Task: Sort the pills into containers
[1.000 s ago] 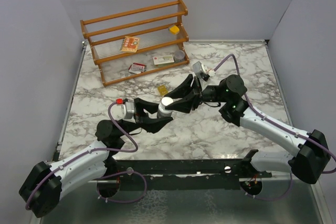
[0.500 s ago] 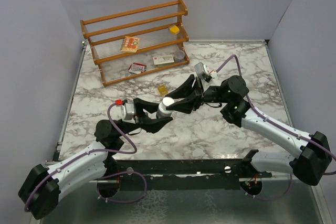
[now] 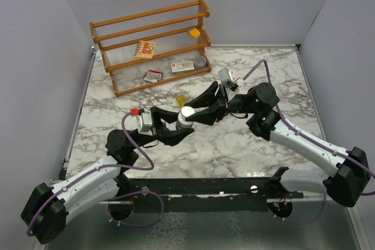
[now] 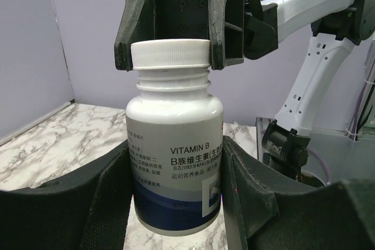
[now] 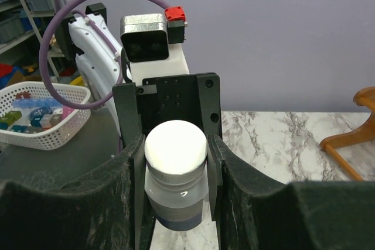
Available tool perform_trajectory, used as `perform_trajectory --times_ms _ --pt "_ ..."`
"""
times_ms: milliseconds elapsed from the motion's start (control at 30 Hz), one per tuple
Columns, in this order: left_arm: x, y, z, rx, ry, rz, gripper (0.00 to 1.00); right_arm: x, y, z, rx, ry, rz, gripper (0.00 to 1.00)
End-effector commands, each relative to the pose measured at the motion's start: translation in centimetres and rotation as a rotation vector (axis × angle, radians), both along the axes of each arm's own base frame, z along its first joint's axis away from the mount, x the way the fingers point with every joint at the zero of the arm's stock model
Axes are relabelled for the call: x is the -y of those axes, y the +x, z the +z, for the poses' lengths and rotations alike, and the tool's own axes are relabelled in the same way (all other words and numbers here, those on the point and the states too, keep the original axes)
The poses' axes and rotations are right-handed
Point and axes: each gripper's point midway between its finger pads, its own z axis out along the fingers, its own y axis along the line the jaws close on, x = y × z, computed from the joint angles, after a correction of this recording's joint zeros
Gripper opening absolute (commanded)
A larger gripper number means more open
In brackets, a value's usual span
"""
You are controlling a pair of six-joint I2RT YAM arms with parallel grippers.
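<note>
1 view overhead; 2 close, seemingly opposed, share the bottle (image 4: 174,162).

A white table (image 3: 234,150) with grey marble veining fills the floor of a booth closed in by plain pale lilac walls (image 3: 41,57) on the left, back and right, all evenly and softly lit with no hard shadows. A three-tier wooden rack (image 3: 170,42) with clear ribbed shelves stands in the far left corner, set at a slant to the back wall. In the right wrist view, beyond the table's near edge, a white plastic basket (image 5: 41,130) sits on a dark surface in front of shelving (image 5: 26,4) with blue bins.
</note>
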Motion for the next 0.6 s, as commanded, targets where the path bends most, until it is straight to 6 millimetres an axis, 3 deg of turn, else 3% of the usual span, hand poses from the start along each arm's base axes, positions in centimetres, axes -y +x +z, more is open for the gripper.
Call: perform_trajectory --times_ms 0,567 --pt "-0.8 -0.9 3.8 0.136 -0.066 0.009 0.0 -0.5 -0.9 -2.5 -0.06 -0.088 0.058 0.01" --pt "-2.0 -1.7 4.5 0.193 -0.062 0.047 0.0 -0.3 -0.6 -2.1 -0.047 -0.075 0.028 0.01"
